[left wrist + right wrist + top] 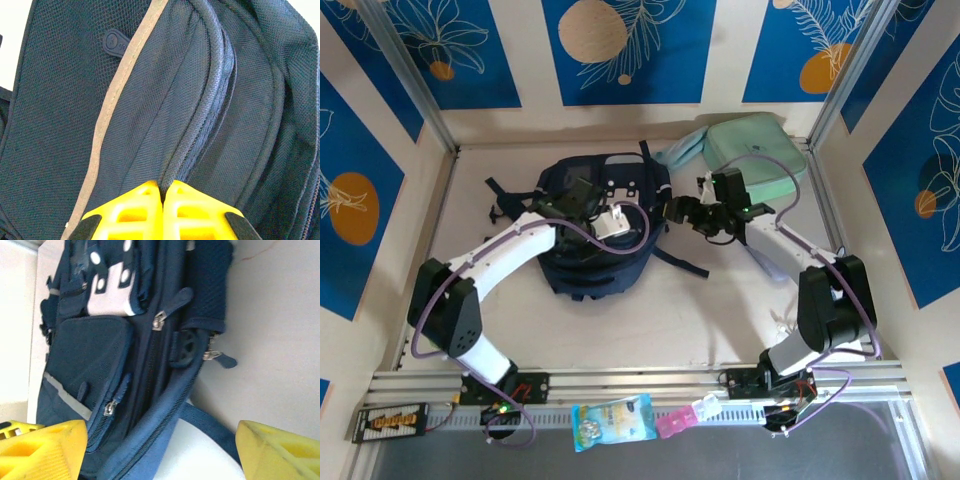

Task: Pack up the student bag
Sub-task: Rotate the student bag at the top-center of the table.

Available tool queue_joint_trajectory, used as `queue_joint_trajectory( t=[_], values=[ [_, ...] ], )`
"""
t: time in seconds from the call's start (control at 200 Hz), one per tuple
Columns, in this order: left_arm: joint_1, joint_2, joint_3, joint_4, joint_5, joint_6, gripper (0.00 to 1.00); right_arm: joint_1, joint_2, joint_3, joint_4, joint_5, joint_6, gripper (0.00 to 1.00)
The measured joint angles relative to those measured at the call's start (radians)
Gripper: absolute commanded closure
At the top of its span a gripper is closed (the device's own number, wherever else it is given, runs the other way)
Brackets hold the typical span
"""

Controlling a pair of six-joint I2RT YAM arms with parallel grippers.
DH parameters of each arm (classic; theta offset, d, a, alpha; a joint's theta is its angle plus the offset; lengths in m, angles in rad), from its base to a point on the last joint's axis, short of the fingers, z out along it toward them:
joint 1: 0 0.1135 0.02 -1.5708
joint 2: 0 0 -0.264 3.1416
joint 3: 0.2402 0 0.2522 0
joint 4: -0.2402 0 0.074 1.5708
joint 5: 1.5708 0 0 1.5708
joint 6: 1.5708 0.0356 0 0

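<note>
**Work cell, top and wrist views.** A pale surface (pixel 650 320) is enclosed by cream walls that carry blue panels (pixel 625 40) printed with white leaves and orange discs. Aluminium posts (pixel 415 95) slant up at the far corners, and a slotted rail (pixel 650 378) closes the near edge.

- **Left end effector** (pixel 162 192): the yellow fingers (pixel 135 210) are pressed together, pinching a raised zip ridge of the student bag (pixel 605 235). The bag lies directly beneath and ahead of it. A pale stripe (pixel 115 100) runs across the navy fabric just left of the pinch.
- **Right end effector** (pixel 160 440): the jaws stand wide and hold nothing. It hovers at the bag's right flank. Zip pockets and a light grey patch (pixel 112 297) lie ahead of its fingers, and bare surface lies to their right.
- **Behind it:** a mint green case (pixel 755 155) rests in the far right corner, apart from the bag.

A printed packet (pixel 612 420) lies at the rail, near the arm bases.
</note>
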Motion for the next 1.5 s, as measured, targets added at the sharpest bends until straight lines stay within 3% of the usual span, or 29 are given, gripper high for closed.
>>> queue_joint_trajectory(
  t=[0.32, 0.58, 1.01, 1.355, 1.5],
  values=[
    [0.027, -0.115, -0.084, 0.062, 0.006, -0.055, 1.00, 0.088, 0.116, 0.037, 0.112, -0.133, 0.040, 0.23],
    [0.057, -0.183, -0.153, 0.097, 0.040, -0.099, 1.00, 0.100, 0.193, -0.023, 0.286, -0.196, 0.135, 0.26],
    [0.089, -0.211, -0.159, 0.114, 0.070, -0.120, 1.00, 0.021, 0.224, 0.136, 0.266, -0.156, 0.060, 0.26],
    [0.096, -0.211, -0.160, 0.120, 0.089, -0.132, 1.00, 0.001, 0.479, 0.348, 0.211, -0.158, -0.008, 0.25],
    [0.097, -0.214, -0.171, 0.127, 0.090, -0.139, 1.00, 0.001, 0.494, 0.349, 0.197, -0.208, -0.052, 0.37]
  ],
)
